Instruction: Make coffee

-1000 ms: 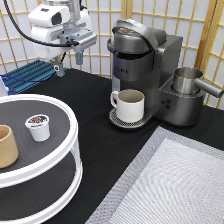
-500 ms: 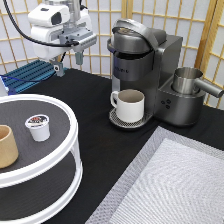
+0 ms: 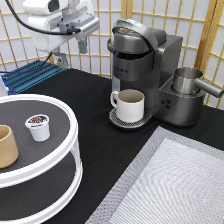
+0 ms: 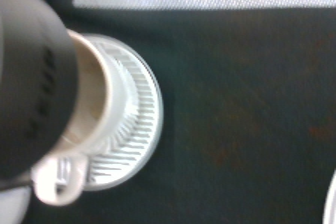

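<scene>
Here the gripper (image 3: 70, 52) hangs at the exterior view's top left (fingers spread, holding nothing), well apart from the coffee (image 3: 38, 127) on the white tiered tray (image 3: 70, 145).

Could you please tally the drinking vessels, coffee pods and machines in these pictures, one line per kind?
White handled mug, on the coffee maker's drip tray: 1
Tan handleless cup, on the round tiered stand: 1
Coffee pod, same stand: 1
Coffee maker: 1
Total: 4
The gripper hangs open above the table, holding nothing.
</scene>
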Motion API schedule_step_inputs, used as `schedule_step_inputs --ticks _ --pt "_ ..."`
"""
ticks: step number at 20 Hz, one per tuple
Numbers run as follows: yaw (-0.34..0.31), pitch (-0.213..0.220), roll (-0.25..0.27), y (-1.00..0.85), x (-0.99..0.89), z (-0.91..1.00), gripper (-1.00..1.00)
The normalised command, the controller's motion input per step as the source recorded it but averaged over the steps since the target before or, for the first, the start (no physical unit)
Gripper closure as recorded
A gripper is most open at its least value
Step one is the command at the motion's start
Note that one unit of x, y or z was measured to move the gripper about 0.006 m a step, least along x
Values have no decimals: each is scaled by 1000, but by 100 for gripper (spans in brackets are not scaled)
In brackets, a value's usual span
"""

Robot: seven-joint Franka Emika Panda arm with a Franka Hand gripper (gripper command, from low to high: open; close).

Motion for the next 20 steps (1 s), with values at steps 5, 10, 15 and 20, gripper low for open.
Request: schedule_step_inputs --ticks 5,10,15,20 --pt "1 160 214 6 922 589 -100" --pt "-29 185 173 115 859 463 -100" --pt "-131 77 16 207 535 245 -100" --pt "-115 5 -22 293 212 174 -100"
